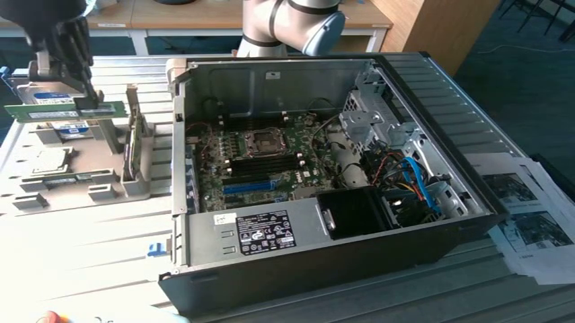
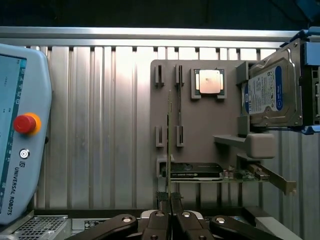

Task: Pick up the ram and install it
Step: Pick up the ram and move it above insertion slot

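Exterior view's left: gripper [image 1: 83, 104] clamped on the ram [image 1: 43, 112], stick held level above the grey parts tray [image 1: 99, 195], processor chip [image 1: 50, 160] lying on the tray. Middle: open computer case [image 1: 269, 81], motherboard [image 1: 260, 158] showing, well apart from ram. Right: papers [image 1: 530, 215].

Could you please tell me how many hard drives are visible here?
1: the hard drive sits at one end of the grey tray, beside the processor. The computer case may hide others.

Pale grey arm [image 1: 274, 23], blue-grey cap; black fingers [image 2: 162, 202].
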You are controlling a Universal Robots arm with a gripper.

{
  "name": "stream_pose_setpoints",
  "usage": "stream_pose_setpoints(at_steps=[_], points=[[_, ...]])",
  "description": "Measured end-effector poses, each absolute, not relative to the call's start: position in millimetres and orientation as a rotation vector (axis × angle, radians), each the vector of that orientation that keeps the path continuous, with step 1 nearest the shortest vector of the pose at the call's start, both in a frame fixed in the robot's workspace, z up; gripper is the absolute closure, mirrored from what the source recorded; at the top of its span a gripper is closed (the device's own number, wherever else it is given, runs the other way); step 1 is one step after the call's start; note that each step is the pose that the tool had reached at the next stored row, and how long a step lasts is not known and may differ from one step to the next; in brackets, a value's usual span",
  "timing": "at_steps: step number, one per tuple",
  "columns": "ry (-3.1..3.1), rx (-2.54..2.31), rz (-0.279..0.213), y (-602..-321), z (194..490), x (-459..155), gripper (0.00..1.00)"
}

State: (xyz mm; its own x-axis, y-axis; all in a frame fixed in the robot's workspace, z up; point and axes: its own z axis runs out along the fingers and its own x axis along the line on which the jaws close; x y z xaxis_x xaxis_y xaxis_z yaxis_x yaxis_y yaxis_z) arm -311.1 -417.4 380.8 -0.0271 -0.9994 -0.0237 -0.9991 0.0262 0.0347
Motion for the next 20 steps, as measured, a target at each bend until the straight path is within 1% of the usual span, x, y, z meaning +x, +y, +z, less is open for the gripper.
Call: stream_pose_setpoints(at_steps=[6, 12, 20], points=[[-2.245, 2.186, -0.065, -417.4, 380.9, -296.8, 0.88], [-2.245, 2.186, -0.065, -417.4, 386.7, -296.7, 0.88], [-2.245, 2.186, -0.065, -417.4, 386.8, -291.8, 0.88]])
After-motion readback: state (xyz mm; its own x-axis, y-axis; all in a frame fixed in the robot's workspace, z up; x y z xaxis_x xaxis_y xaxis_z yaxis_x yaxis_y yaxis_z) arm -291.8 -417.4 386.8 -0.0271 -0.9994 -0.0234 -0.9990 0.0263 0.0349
